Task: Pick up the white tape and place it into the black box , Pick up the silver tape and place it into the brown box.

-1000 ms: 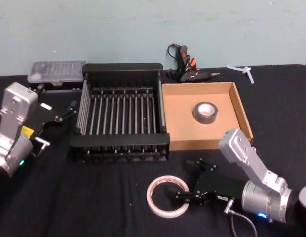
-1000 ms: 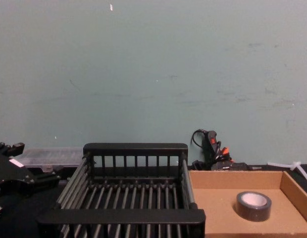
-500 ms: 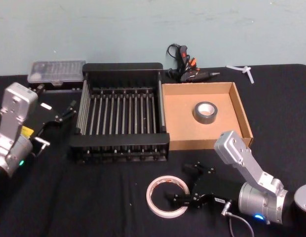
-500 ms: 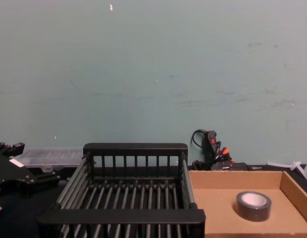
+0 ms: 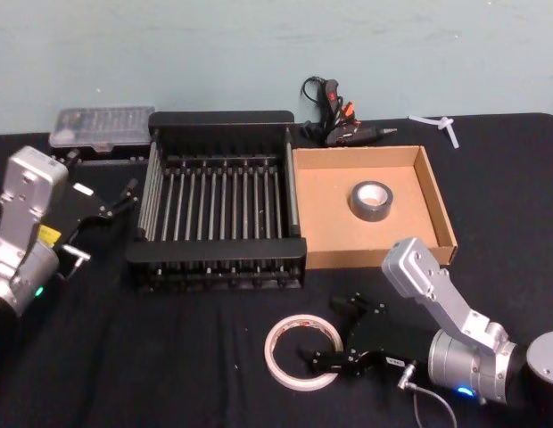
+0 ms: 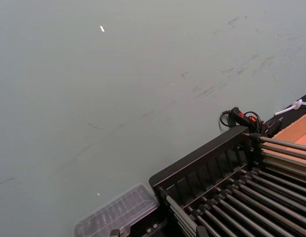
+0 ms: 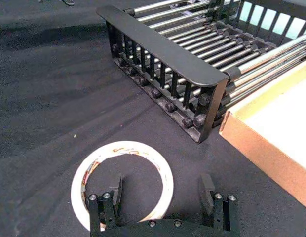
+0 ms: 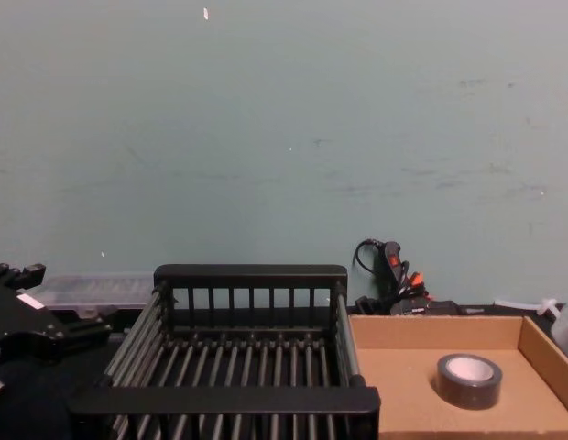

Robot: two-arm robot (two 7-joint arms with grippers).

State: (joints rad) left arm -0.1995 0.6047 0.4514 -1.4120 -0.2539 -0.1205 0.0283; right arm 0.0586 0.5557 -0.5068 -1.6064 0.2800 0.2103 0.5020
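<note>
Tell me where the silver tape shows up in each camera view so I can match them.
Head view: silver tape lies inside the brown box, near its middle.
Chest view: silver tape at lower right, in the brown box.
Left wrist view: not in it.
Right wrist view: not in it.
Shared landmark: the black box, left of the brown box.

Right pincer [image 5: 332,335] shifted slightly left toward the white tape [image 5: 302,353] over the last second; open fingers now straddle the roll's right rim, one finger [image 7: 115,190] inside the hole. Tape has not moved.
</note>
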